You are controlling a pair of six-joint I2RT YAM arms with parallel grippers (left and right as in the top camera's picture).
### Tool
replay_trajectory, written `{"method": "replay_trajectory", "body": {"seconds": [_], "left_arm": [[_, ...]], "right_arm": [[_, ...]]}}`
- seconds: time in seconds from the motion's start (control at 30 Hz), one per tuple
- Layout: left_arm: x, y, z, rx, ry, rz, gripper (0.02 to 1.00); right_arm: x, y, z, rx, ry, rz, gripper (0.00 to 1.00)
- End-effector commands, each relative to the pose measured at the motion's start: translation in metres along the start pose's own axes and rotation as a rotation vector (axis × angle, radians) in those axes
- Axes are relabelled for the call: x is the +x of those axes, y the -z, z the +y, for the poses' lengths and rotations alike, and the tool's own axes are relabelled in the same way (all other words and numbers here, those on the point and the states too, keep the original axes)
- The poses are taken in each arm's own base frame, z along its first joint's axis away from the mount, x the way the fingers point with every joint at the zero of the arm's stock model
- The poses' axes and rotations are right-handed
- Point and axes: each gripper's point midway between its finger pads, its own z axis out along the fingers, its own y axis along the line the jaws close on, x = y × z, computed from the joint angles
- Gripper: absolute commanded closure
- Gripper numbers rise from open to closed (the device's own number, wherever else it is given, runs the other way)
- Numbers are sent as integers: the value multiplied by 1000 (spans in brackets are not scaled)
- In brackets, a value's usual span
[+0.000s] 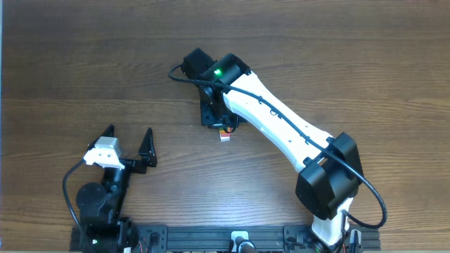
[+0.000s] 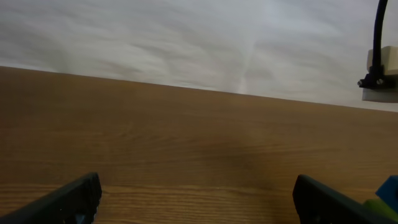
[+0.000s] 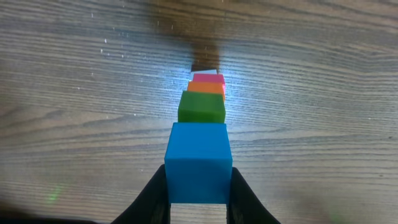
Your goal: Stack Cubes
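wood-grain brown table carries everything. at its left, near the bottom edge of the top view, the left arm stands folded close to its base. the left pincer is spread wide with nothing between its black fingers, held up over bare wood and well apart from the cubes. beyond it, the left wrist view takes in a pale backdrop and a beige box with a black cable running up from it.

near the middle of the table stands the stack: a white cube lowest, a pink cube on it, then an orange cube, a green cube on that. the blue cube sits straight above the green one, lined up with the column; whether it rests on it i cannot tell. the right pincer pinches the blue cube by its two side faces, one dark finger on each.

from the right, the white right arm reaches across to the stack, a green light glowing on its wrist.
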Motion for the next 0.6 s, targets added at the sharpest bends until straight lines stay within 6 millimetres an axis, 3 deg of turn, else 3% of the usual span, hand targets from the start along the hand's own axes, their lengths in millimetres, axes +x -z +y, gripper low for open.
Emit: {"method": "replay_trajectory", "body": {"seconds": [0.03,0.6], "left_arm": [[2,0,-1,9,-14,1,18],[2,0,-1,9,-15,1,18]], "right_arm": [[1,-6,-2,4,-24,12,989],[1,-11,-4,6,-25,13,991]]}}
